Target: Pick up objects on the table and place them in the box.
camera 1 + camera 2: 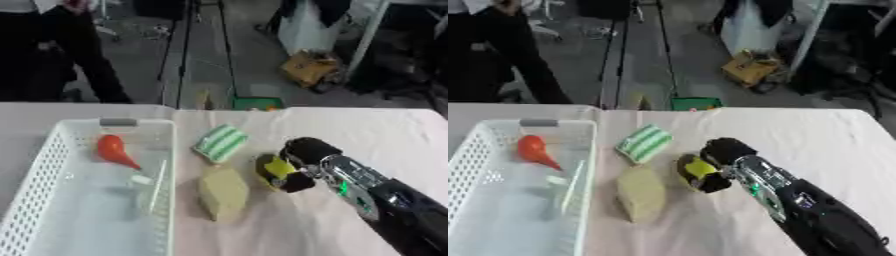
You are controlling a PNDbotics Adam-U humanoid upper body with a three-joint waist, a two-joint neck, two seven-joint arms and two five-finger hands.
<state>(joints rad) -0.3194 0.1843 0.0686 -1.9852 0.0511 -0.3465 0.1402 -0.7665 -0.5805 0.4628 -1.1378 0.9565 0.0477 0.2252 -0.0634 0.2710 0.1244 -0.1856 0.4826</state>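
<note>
While the small yellow-and-black object [278,171] lies on the cloth-covered worktop [350,125], the right hand [296,159] sits directly on it; whether its fingers have closed round it, cannot tell. White perforated plastic box [52,165] stands well to the hand's left, beyond the tan wedge-shaped block [222,192]. Left hand unseen.

no readable text, labels, numbers or signs anywhere
</note>
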